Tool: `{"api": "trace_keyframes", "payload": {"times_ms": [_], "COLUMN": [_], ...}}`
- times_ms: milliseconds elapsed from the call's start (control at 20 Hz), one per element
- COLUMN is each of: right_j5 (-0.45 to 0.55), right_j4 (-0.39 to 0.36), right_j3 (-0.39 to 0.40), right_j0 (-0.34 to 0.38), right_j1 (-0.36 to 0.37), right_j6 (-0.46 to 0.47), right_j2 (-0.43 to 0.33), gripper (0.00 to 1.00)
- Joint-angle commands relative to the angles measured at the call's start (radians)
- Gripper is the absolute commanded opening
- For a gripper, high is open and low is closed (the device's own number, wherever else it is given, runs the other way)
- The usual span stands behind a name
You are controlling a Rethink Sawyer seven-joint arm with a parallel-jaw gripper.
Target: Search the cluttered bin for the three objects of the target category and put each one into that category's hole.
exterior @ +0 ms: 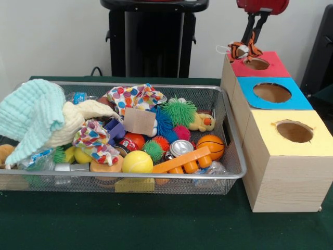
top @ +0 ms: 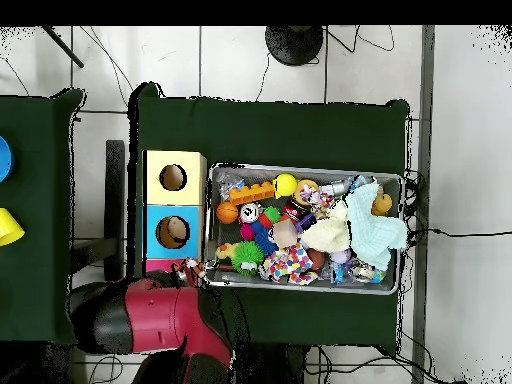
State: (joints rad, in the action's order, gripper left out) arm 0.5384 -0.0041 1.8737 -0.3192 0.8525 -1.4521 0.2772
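Note:
My gripper hangs over the far box with the red top, its fingers shut on a small orange, black and white striped soft toy. The toy dangles at the left rim of the red box's round hole. In the overhead view the red arm covers part of that box, and a strip of its red top and the toy show beside it. The wire mesh bin holds mixed clutter: a green spiky ball, a yellow duck plush, a small basketball and a yellow ball.
A blue-topped box and a yellow-topped box stand in a row with the red one, right of the bin. A mint knitted cloth and patterned fabric cover part of the bin. An orange block toy lies near the front.

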Motion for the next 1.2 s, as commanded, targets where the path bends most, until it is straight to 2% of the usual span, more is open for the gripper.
{"api": "trace_keyframes", "payload": {"times_ms": [50, 550, 750, 950, 1200], "right_j5": [0.019, -0.01, -0.013, -0.045, -0.13], "right_j4": [0.004, 0.031, 0.039, 0.041, 0.041], "right_j3": [-0.071, -0.059, -0.077, -0.05, -0.031], "right_j0": [-0.017, -0.041, -0.047, -0.049, -0.041], "right_j1": [-0.046, -0.072, -0.09, -0.093, -0.132], "right_j6": [-0.253, -0.27, -0.278, -0.282, -0.287], "right_j2": [0.01, 0.013, 0.012, 0.008, -0.009], "gripper": [0.0, 0.0, 0.0, 0.0, 0.0]}}
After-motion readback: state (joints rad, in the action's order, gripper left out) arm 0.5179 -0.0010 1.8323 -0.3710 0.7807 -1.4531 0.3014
